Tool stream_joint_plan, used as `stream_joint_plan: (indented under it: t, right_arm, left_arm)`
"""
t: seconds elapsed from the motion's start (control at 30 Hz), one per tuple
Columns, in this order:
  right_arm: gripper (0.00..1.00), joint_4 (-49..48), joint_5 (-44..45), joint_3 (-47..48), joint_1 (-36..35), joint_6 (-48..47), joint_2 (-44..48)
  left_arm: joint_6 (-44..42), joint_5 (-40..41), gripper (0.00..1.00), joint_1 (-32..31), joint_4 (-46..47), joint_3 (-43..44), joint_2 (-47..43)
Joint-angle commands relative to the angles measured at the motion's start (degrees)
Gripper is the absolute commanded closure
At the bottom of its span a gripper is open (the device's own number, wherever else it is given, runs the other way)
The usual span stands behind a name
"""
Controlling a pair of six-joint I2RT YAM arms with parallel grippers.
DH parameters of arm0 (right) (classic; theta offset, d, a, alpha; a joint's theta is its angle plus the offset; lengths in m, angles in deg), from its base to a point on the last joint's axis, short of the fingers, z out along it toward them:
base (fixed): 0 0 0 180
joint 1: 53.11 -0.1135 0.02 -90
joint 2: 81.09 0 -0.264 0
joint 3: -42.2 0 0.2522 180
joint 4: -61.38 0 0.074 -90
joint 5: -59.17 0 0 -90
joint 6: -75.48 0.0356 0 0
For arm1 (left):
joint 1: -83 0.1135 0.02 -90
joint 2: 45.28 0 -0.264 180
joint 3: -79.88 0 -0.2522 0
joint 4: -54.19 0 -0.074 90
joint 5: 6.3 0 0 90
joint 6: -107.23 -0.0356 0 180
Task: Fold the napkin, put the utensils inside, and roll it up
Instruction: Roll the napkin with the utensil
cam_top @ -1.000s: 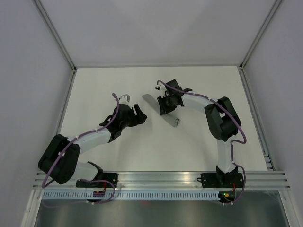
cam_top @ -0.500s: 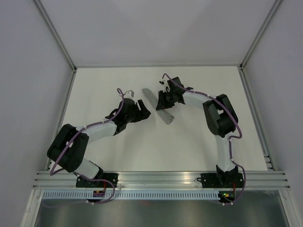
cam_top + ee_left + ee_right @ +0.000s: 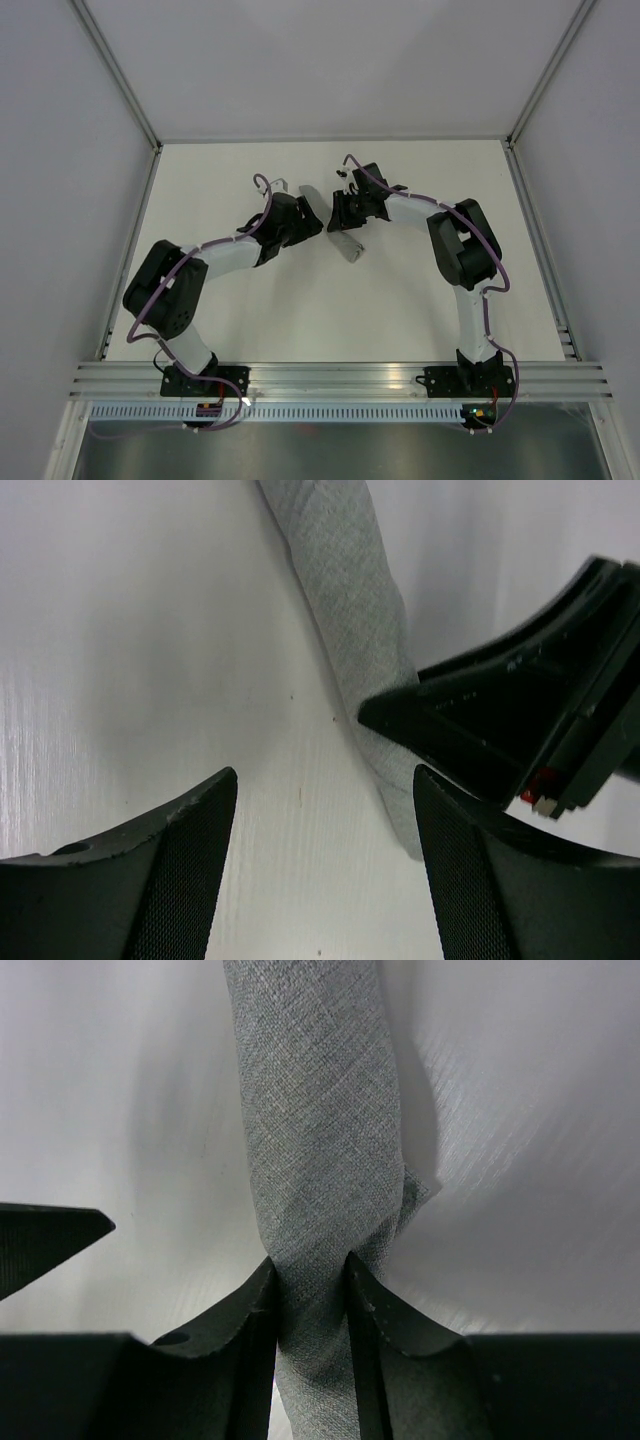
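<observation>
Napkin (image 3: 310, 1140) rolled, right pincer (image 3: 310, 1272) pinching it mid-length; left pincer (image 3: 325, 780) spread just beside its edge; white table (image 3: 150, 630) all around.

Speckled mid-grey napkin (image 3: 318, 1150), black fingers (image 3: 225, 1360), white table (image 3: 400, 310).

White matte table top (image 3: 330, 310), with faint specks and scuffs when seen close up. It is boxed in on three sides by plain pale grey panels: back wall (image 3: 330, 60), left wall (image 3: 60, 200), right wall (image 3: 600, 200). Slim aluminium posts (image 3: 115, 70) run up the two far corners. A ribbed aluminium rail (image 3: 340, 375) runs along the near edge, with a slotted white cable duct (image 3: 340, 410) just beneath. Light is even and diffuse, shadows soft.
</observation>
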Motion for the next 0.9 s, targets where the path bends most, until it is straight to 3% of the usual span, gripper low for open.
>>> stream_joint_plan:
  t: [0.0,0.33,0.87]
  right_arm:
    - [0.63,2.3,0.3,-1.1,-0.3,-0.1,-1.7]
    - [0.57,2.4,-4.2,0.3,0.5,0.2,-0.1]
    - [0.56,5.3,-7.1,2.3,2.6,-2.6,4.6]
  left_arm:
    - [5.8,5.1,0.24,-0.2,-2.2,5.4,2.9]
    - [12.4,9.1,0.27,-0.2,-5.6,12.9,12.0]
    - [11.7,9.7,0.30,-0.2,-13.8,22.1,19.6]
